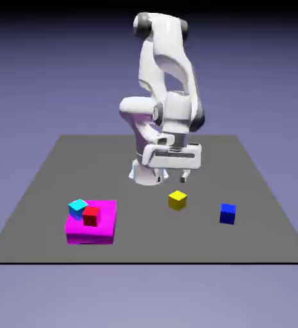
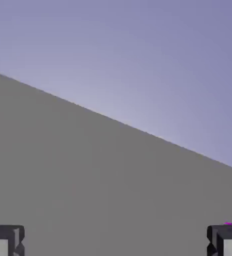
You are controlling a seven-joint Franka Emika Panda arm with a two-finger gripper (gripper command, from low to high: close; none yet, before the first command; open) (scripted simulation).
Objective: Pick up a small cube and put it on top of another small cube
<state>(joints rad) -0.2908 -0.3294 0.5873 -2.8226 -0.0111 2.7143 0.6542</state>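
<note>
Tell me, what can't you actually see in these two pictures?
- Hand view: no yellow cube or blue cube; only table.
- Hand view: magenta block a sliver, hidden behind a fingertip.
- Exterior view: cyan cube partly covered by red cube.

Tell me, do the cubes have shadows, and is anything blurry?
Exterior view: sharp, even light, no shadows under the yellow cube or blue cube. Hand view: also sharp, just grey table and a backdrop glowing paler near the table's edge.
</note>
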